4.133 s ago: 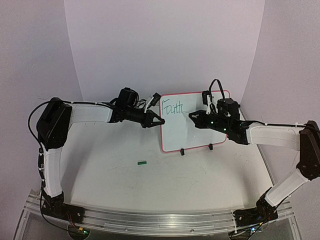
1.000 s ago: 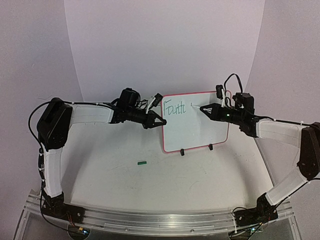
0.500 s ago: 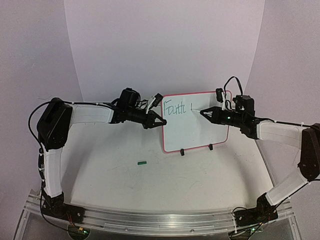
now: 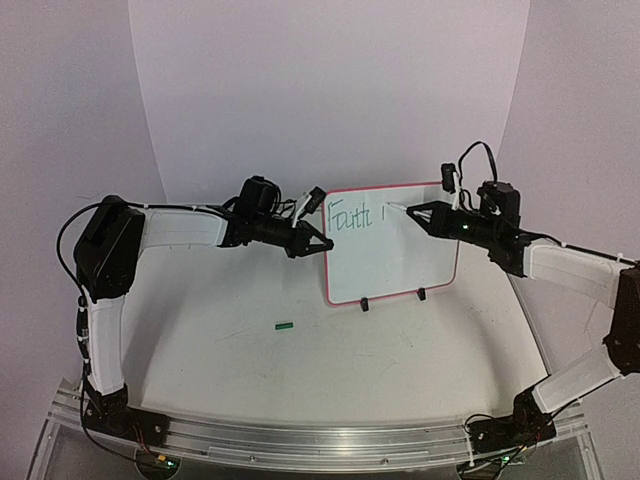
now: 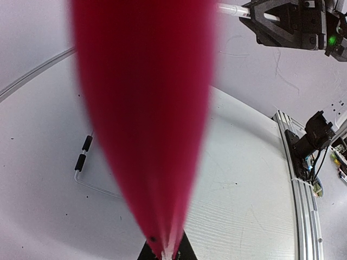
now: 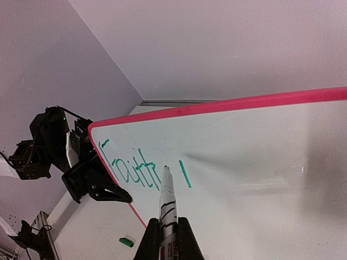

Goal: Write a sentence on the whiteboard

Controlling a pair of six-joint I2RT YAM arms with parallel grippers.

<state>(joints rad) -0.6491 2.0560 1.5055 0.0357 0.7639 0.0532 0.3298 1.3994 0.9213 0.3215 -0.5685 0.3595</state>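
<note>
Currently the whiteboard [image 4: 390,260] stands on the bench [image 4: 300,370], its left rim pinched by the left fingers [image 4: 312,242]; the right fingers [image 6: 187,241] pinch a marker [image 6: 167,206], tip at the green lettering [image 6: 135,168]; too hard a push could tilt the board or skew the next stroke.

We see a white bench [image 4: 400,365], faintly scuffed, with an aluminium rail [image 4: 320,440] running along its near edge. Toward the far right of it the whiteboard [image 4: 390,265] stands upright, its two small black feet [image 4: 366,305] down on the surface. Well apart from the board, nearer us and to the left, a small green piece [image 4: 285,325] lies flat, too small for us to name.
</note>
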